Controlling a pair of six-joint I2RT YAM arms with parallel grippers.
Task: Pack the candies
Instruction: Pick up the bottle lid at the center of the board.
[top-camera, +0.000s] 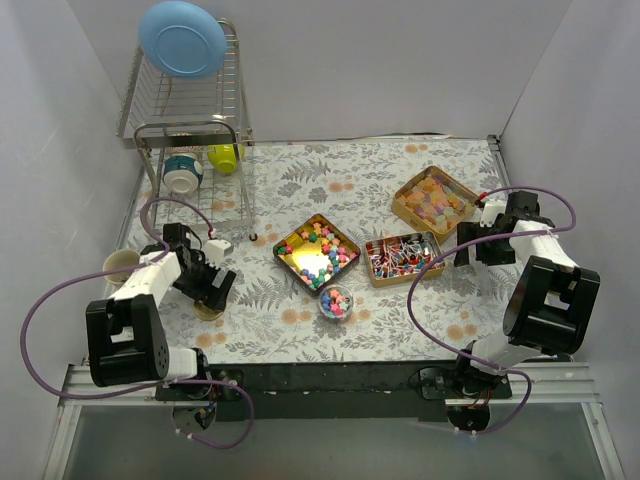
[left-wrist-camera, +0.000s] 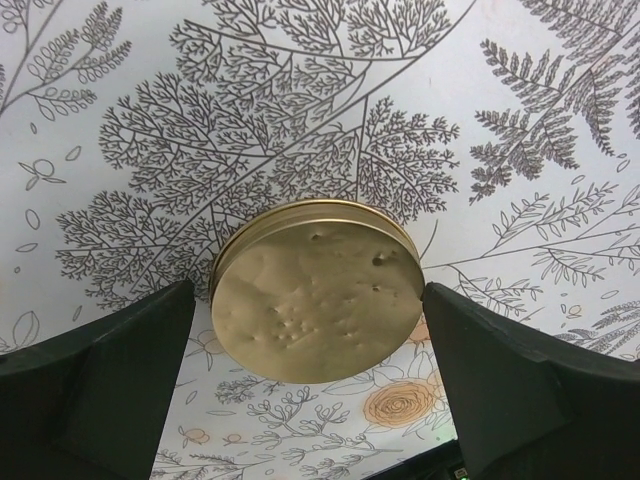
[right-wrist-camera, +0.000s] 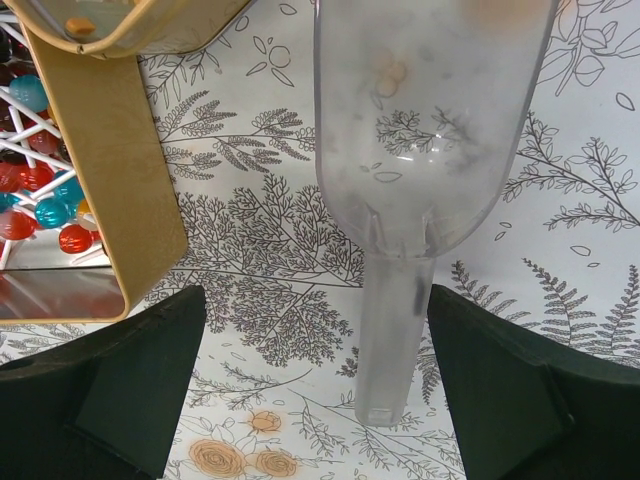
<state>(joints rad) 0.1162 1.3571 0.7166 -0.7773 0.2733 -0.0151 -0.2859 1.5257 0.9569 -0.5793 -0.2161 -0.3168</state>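
top external view puts the candies (top-camera: 317, 252) mostly in their three trays (top-camera: 297, 231) at mid-table, with a good heap in the little round jar (top-camera: 322, 303) just in front. left gripper (left-wrist-camera: 310, 345) stands wide over the gold lid (left-wrist-camera: 315, 300), which lies well apart from the jar. right gripper (right-wrist-camera: 315, 320) gapes wide and empty above the clear scoop (right-wrist-camera: 420, 150). packing looks well along; capping remains.

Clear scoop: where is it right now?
Right wrist view: the clear scoop lies on the table, its handle between the open right hand's fingers, just right of the gold tray of unwrapped lollipops.
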